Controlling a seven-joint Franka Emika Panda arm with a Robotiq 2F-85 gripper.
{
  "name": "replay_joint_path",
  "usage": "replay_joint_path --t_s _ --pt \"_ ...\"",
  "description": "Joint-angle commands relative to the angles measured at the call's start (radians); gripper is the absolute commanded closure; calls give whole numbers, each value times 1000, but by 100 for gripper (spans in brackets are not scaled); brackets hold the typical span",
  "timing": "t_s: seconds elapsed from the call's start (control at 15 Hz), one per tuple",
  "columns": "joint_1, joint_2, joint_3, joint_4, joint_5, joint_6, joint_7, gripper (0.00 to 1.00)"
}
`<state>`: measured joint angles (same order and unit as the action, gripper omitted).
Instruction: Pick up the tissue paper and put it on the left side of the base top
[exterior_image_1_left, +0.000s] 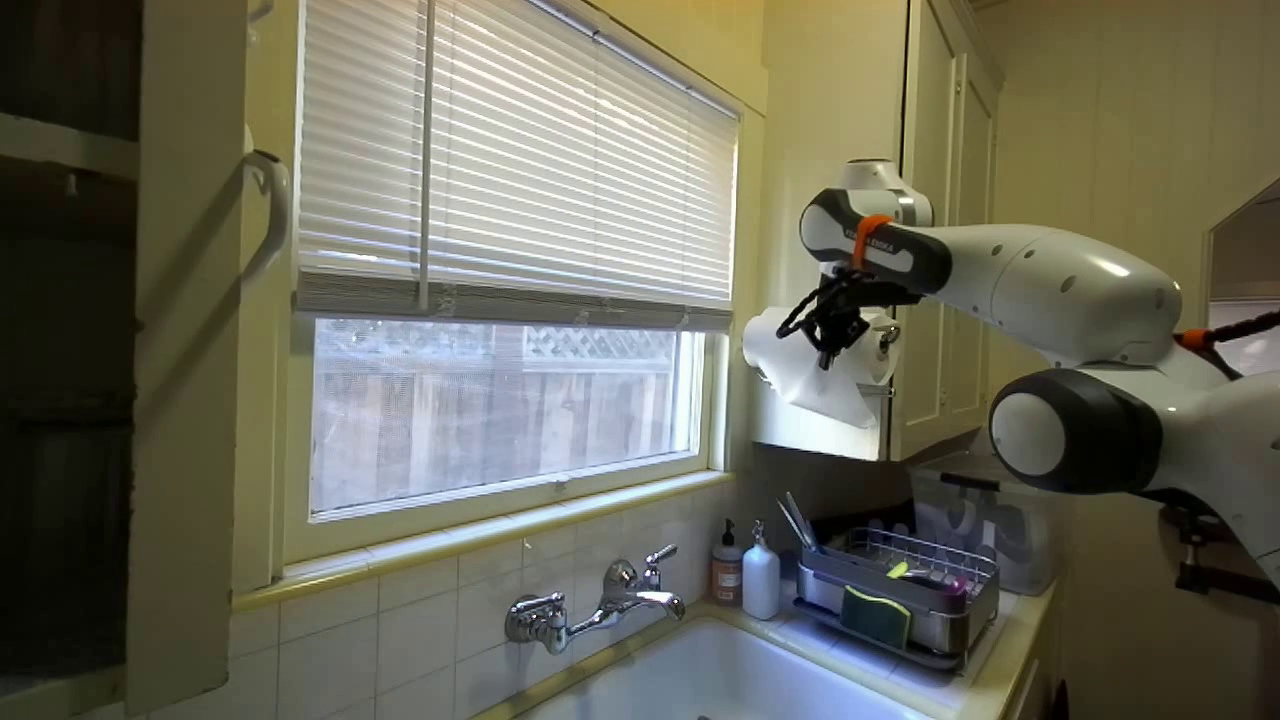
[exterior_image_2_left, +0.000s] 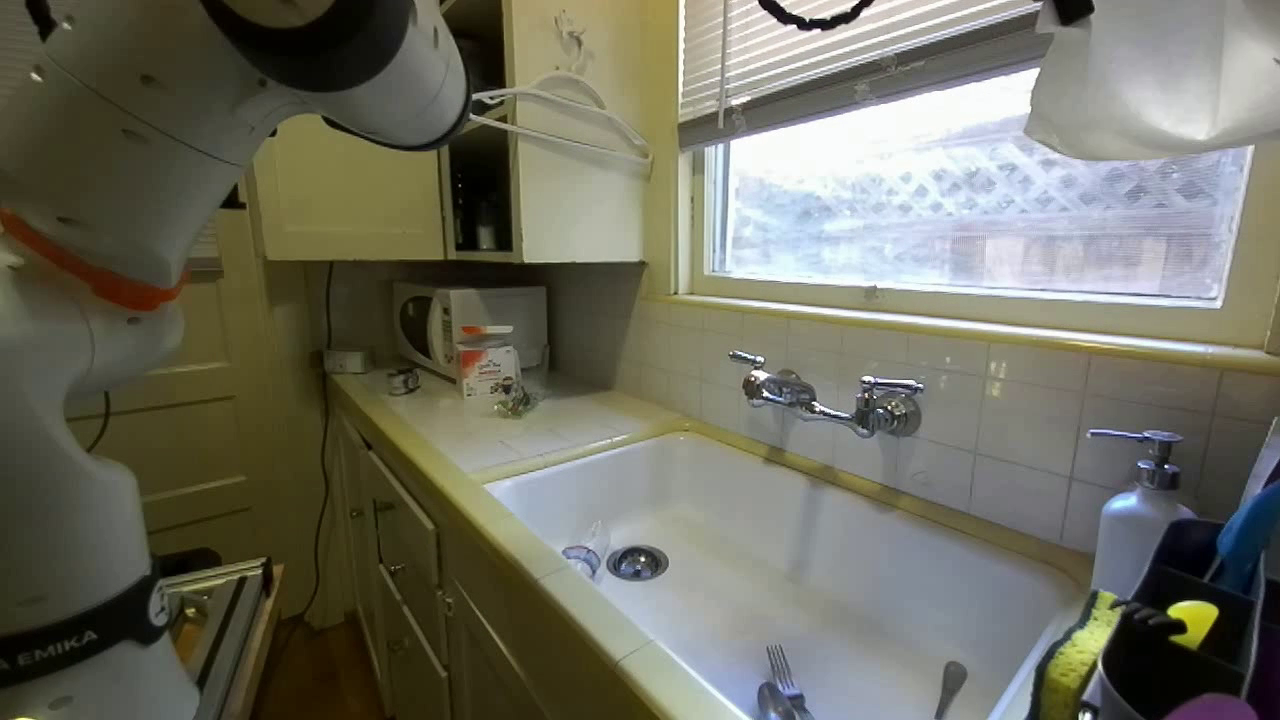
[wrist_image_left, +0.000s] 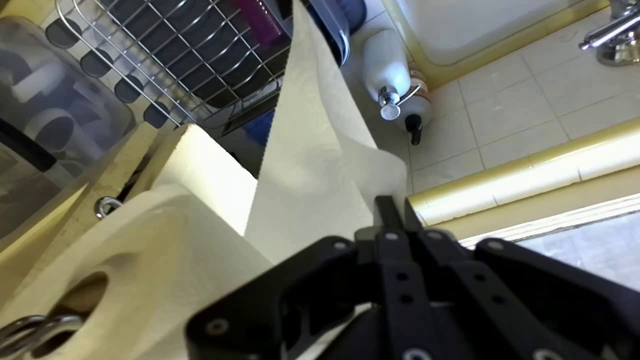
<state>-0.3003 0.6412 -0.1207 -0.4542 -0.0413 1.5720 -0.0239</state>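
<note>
The tissue paper is a white roll mounted under the cabinet side by the window, with a loose sheet (exterior_image_1_left: 840, 395) hanging from it in an exterior view. In the wrist view the sheet (wrist_image_left: 310, 185) hangs down from the roll (wrist_image_left: 200, 240), and its edge runs between my fingertips. My gripper (wrist_image_left: 397, 202) looks nearly closed, with the paper pinched between the tips. In an exterior view the gripper (exterior_image_1_left: 826, 360) is in front of the roll. Another exterior view shows only the sheet's lower part (exterior_image_2_left: 1150, 95) and a dark fingertip at the top edge. The base top cannot be made out.
The cabinet (exterior_image_1_left: 938, 390) stands close behind the roll. Below are a dish rack (exterior_image_1_left: 935, 628) with a sponge, a white soap bottle (exterior_image_1_left: 760, 585) and a brown bottle (exterior_image_1_left: 727, 575). The sink (exterior_image_2_left: 860, 490) and wall faucet (exterior_image_2_left: 830, 410) lie under the window.
</note>
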Motion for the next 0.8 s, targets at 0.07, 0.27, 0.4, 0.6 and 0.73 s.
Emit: replay_joint_path --t_s 0.07,0.27,0.4,0.6,0.73 --pt "16 48 -10 5 -45 40 -67 99" --pt "-14 55 0 9 -31 57 -148 99" --pt "-32 56 2 12 -31 82 -204 99" --pt "-50 45 14 -3 -22 121 -300 99" --pt "-49 43 19 -8 -26 123 -356 99"
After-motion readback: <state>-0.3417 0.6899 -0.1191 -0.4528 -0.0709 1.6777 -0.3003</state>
